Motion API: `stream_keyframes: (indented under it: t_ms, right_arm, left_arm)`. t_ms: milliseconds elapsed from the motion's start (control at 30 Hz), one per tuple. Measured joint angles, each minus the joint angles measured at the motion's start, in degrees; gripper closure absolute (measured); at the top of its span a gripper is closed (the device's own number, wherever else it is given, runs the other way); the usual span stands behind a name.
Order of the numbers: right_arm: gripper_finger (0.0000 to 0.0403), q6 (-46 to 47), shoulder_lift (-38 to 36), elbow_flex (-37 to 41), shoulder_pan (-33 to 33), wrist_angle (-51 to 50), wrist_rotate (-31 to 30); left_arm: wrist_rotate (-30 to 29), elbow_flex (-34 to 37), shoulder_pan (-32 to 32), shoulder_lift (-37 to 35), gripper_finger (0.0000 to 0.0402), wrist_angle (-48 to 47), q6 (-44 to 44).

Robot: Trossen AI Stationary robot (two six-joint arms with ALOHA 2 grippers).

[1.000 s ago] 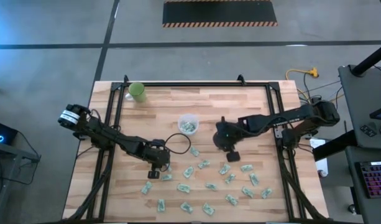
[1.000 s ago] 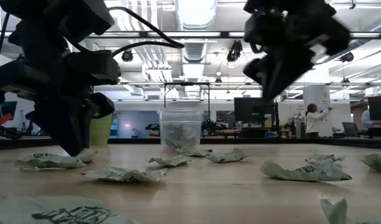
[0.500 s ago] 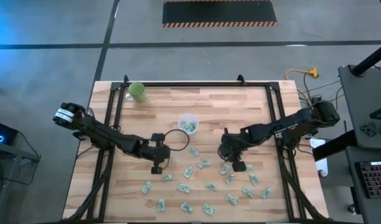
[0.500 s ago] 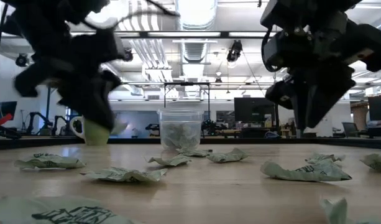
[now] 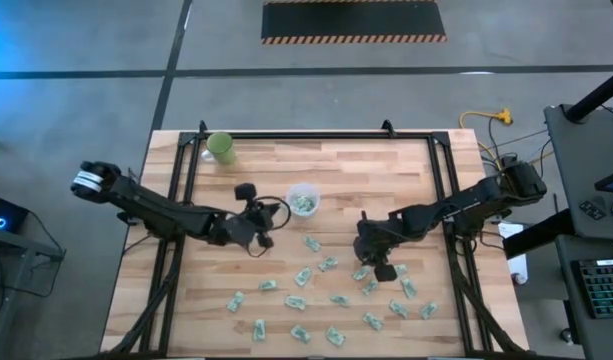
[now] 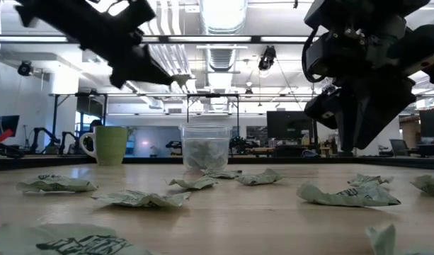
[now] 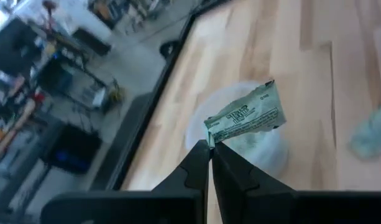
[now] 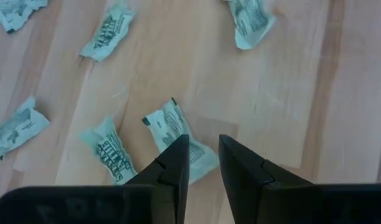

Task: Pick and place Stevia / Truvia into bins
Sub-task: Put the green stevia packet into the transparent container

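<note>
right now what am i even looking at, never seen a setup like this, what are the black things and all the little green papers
The black things are two robot arms at a wooden table. One picture looks straight down from above, one looks level across the table top, and two come from cameras on the arms' wrists.

The green and white papers are sweetener packets, scattered over the near half of the table. They go into the clear plastic cup, which already holds a few. A green mug stands at a far corner.

The left gripper is pinched shut on one packet and holds it in the air close to the clear cup. The right gripper is open, its two fingers pointing down over another packet lying on the wood, not yet gripping it.
</note>
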State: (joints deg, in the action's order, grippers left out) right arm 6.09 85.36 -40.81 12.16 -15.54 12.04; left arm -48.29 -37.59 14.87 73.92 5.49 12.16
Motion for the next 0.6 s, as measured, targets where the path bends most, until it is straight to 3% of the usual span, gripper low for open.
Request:
stream_keyframes:
  t_ms: [200, 600]
  right_arm:
    - [0.0331, 2.4, 0.0, 0.8, 0.0, 1.1, 0.0]
    - [0.0321, 3.5, 0.0, 1.2, 0.0, 0.9, 1.3]
  left_arm:
    - [2.0, -0.3, -5.2, 5.3, 0.0402, 8.3, 9.3]
    - [5.1, -3.2, -11.3, 10.4, 0.0388, 8.9, 9.8]
